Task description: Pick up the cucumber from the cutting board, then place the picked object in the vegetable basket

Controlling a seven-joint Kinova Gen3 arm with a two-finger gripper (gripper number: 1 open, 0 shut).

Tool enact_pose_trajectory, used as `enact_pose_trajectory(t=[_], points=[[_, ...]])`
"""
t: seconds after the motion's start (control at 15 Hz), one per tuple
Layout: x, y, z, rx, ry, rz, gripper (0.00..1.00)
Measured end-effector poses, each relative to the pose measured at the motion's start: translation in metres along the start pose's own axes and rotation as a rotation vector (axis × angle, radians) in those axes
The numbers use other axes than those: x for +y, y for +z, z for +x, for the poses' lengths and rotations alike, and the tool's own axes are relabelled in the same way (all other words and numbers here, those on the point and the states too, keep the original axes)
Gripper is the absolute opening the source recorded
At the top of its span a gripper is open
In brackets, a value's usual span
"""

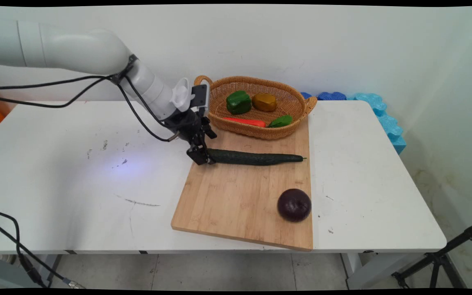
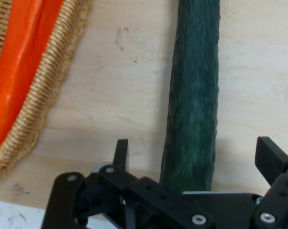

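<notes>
From the main view, you see the tool (image 1: 204, 157) down at the left end of the cucumber (image 1: 256, 158), which lies lengthwise across the far half of the wooden cutting board (image 1: 236, 205). That end sits just inside the board's left edge, with bare worktop (image 1: 76, 184) stretching wide to the left of it. The wicker basket (image 1: 256, 123) rests on the board's far edge, near the cucumber, and holds a green pepper (image 1: 238, 101), a brown piece (image 1: 264, 102), an orange-red piece (image 1: 245, 121) and a smaller green piece (image 1: 281, 121). A dark purple round vegetable (image 1: 294, 205) sits close to the board's right edge, well apart from the tool. The near half of the board is otherwise bare.

From the hand view, your tool (image 2: 196, 162) stands wide, its fingers (image 2: 120, 153) either side of the cucumber (image 2: 194, 95) with a gap on both sides, not touching it. The basket rim (image 2: 48, 90) and the orange-red piece (image 2: 20, 57) lie at the picture's left, with bare board (image 2: 120, 95) between them and the cucumber.
</notes>
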Motion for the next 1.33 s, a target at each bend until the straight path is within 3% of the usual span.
enact_pose_trajectory(t=[0.33, 0.4, 0.93, 1.33], points=[[-0.003, 0.014, -0.005, -0.021, 0.029, -0.007, 1.0], [-0.003, 0.016, -0.005, -0.025, 0.035, -0.009, 0.0], [-0.001, 0.021, -0.01, -0.041, 0.076, -0.024, 0.0], [0.0, -0.004, -0.001, -0.013, 0.123, -0.003, 0.0]])
